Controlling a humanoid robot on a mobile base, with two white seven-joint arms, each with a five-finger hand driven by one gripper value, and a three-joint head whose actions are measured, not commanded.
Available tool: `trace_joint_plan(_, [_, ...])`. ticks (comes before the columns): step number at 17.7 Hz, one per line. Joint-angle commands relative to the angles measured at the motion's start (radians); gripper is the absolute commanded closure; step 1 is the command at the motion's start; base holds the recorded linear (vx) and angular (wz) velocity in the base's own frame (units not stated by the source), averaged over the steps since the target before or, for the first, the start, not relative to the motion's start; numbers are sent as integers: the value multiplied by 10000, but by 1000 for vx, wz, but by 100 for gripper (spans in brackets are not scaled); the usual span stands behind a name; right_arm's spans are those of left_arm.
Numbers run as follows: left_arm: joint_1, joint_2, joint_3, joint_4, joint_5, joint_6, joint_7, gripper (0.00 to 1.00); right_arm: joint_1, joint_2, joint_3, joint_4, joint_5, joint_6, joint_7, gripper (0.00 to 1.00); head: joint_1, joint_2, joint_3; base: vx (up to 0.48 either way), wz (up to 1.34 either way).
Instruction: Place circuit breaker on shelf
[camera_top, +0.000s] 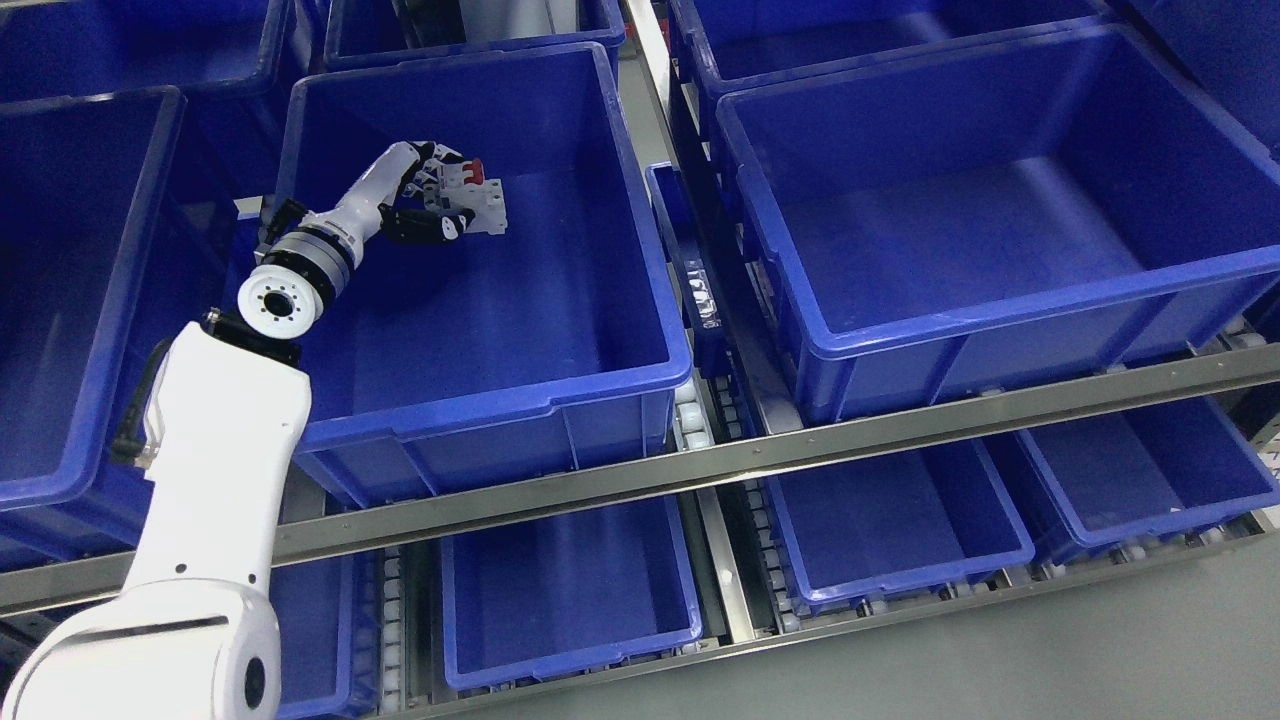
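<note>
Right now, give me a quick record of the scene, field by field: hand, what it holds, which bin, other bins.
Left hand: inside the bin, fingers closed on the circuit breaker
Circuit breaker: white with red switch, held above the bin floor
Bin: blue, upper shelf, middle
Neighbouring bin: blue, to the right
Right hand: not visible

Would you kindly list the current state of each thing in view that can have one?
Left hand: reaching into the middle bin, fingers closed around the circuit breaker.
Circuit breaker: held in the hand, inside the bin; whether it touches the floor is unclear.
Middle bin: on the upper shelf, holding only the hand and breaker.
Right bin: on the upper shelf, empty.
Lower bins: empty.
</note>
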Motion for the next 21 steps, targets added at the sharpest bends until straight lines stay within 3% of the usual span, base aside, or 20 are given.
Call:
trace_joint_plan(1, [-281,-209,-759,2305,-139,142,81,57,0,-175,199,0,0,548,1,0,0,0,0,25,-36])
trace_joint_plan(2, [-296,-209,-774,2289,-155,386,81,46,0,-175,199,0,0,548,1,0,0,0,0,25,-36])
trace_joint_plan(7, [-433,-118,-728,2197,-124,572,355,23,0,-175,199,0,0,548,1,0,0,0,0,22,-33])
trace_joint_plan(9, [-511,-71,-637,1999,-79,573,1653,4,0,-175,199,0,0,548,1,0,0,0,0,20,-4])
trace_joint_plan(10, [-526,-117,-545,1694,28,633,2526,0,0,-175,199,0,0,548,1,0,0,0,0,17,-5])
trace_joint_plan(12, [-892,-208,293,1111,791,923,3239,0,0,-175,199,0,0,548,1,0,0,0,0,16,-8])
trace_joint_plan(16, [-590,-408,2077,-696,3278,1063,3149,0,0,-175,199,0,0,548,1,0,0,0,0,17,-7])
trace_joint_plan(18, [131,-592,2278,-2290,3709,1155,3149,0,0,-175,199,0,0,548,1,0,0,0,0,8,0])
trace_joint_plan(21, [1571,-817,2202,-6196,5164,2224,3149,0,0,-175,199,0,0,548,1,0,0,0,0,-3,-8])
